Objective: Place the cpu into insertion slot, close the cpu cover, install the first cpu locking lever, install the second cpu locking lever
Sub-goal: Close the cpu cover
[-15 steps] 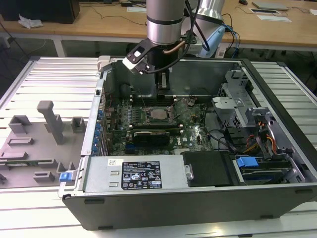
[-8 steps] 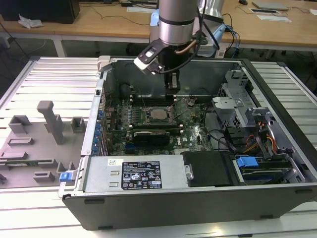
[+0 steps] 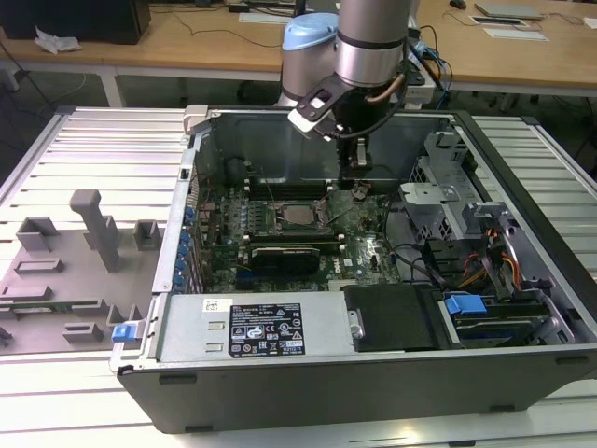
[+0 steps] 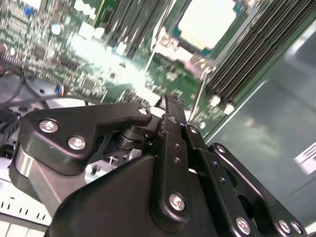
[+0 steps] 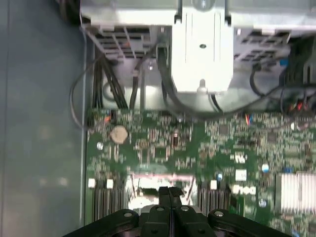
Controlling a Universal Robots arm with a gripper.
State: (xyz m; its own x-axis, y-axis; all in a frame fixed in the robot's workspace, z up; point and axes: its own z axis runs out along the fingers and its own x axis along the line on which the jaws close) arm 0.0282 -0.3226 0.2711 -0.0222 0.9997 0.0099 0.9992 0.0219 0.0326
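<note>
The cpu (image 3: 299, 217) shows as a pale silvery square lying in the insertion slot (image 3: 278, 217) of the green motherboard (image 3: 368, 252). In the second wrist view the cpu (image 4: 206, 22) sits inside the silver cpu cover (image 4: 174, 45), which lies flat around it. A thin wire locking lever (image 4: 196, 96) runs past the socket's corner. My gripper (image 3: 357, 179) hangs just above the board, to the exterior view's right of the socket. Its black fingers (image 4: 170, 103) are pressed together, and nothing shows between them. In the first wrist view the gripper (image 5: 169, 190) points down at the board's edge by the socket.
The open computer case (image 3: 522, 187) walls in the board. A silver drive cage (image 3: 438, 177) and cables (image 3: 420, 261) stand at the exterior view's right. The labelled power supply (image 3: 270, 327) lies in front. A long black block (image 3: 289, 252) sits beside the socket. Grey fixtures (image 3: 93, 229) stand outside.
</note>
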